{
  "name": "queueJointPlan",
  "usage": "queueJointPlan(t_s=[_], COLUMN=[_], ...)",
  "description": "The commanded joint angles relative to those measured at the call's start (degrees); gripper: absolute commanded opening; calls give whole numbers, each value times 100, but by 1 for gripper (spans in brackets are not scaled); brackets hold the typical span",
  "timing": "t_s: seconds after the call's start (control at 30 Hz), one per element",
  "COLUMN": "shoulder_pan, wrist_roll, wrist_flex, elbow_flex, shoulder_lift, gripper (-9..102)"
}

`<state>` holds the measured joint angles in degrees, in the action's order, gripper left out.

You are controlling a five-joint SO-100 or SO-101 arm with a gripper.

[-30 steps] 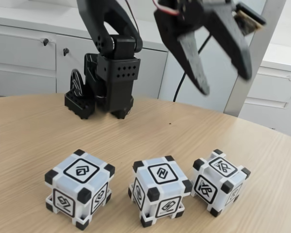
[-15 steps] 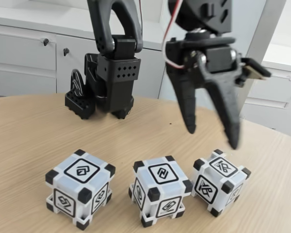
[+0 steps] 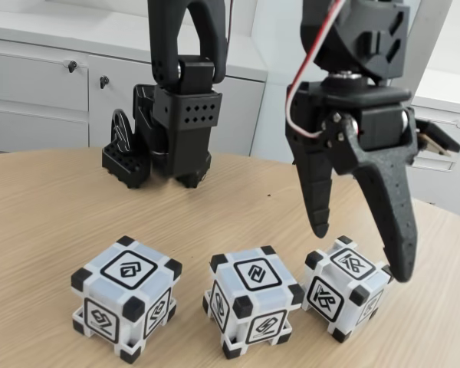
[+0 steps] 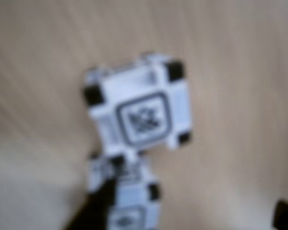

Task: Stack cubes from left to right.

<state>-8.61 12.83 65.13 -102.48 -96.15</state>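
Three white cubes with black corners stand in a row near the front of the wooden table in the fixed view: left cube (image 3: 128, 297), middle cube (image 3: 253, 300), right cube (image 3: 347, 285). All stand apart on the table, none on another. My black gripper (image 3: 361, 253) hangs open just above the right cube, one finger behind its left side and the longer finger (image 3: 391, 222) down by its right corner. The blurred wrist view looks down on one cube (image 4: 139, 105), with a second cube (image 4: 132, 199) below it, partly behind a dark finger (image 4: 93, 211).
The arm's black base (image 3: 169, 138) stands at the back of the round table (image 3: 46, 215). White cabinets (image 3: 38, 84) line the wall behind. The table's curved edge runs well behind the right cube.
The open gripper has come down and shifted right, from high above the table to straddling the top of the right cube. The cubes have not moved.
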Motion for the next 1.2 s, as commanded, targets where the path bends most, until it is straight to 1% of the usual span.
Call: queueJointPlan(t_s=[0.0,0.27,0.43,0.57,0.9,1.03,1.17], shoulder_pan=[18,-9,-466,-624,-650,-642,-642], wrist_roll=[0,-272,-501,-633,35,-202,-299], wrist_flex=[0,0,18,18,9,9,0], elbow_flex=[325,325,334,334,211,123,-62], shoulder_lift=[0,-9,-97,-9,18,62,571], gripper=[34,34,34,34,33,33,33])
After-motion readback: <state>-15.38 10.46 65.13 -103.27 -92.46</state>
